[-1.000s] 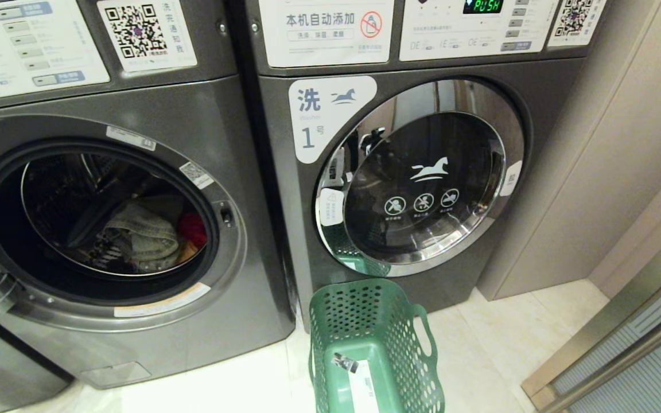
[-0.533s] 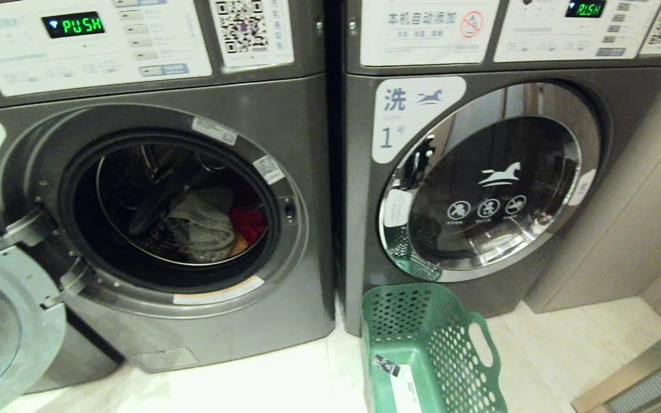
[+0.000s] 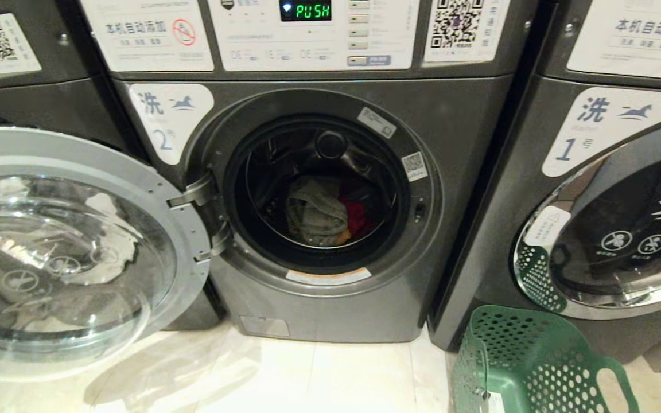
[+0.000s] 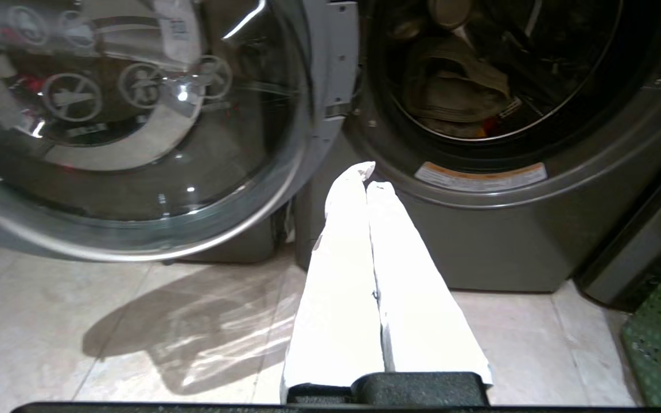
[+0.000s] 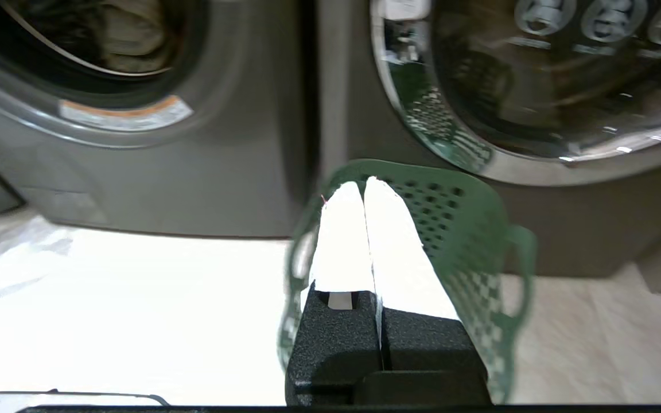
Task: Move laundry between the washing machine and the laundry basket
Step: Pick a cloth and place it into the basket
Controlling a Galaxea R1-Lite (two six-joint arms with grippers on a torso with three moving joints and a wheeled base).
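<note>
While both jaws sit closed and empty, washing machine (image 3: 319,195) labelled 2, display reading PUSH (image 3: 306,10).

our left gripper (image 4: 366,175) and right gripper (image 5: 363,186) point toward twelve o'clock, white fingers pressed together, empty.

The head view has swung left, so the washing machine (image 3: 319,189) now sits centred, with its open door (image 3: 72,246) mostly visible.
</note>
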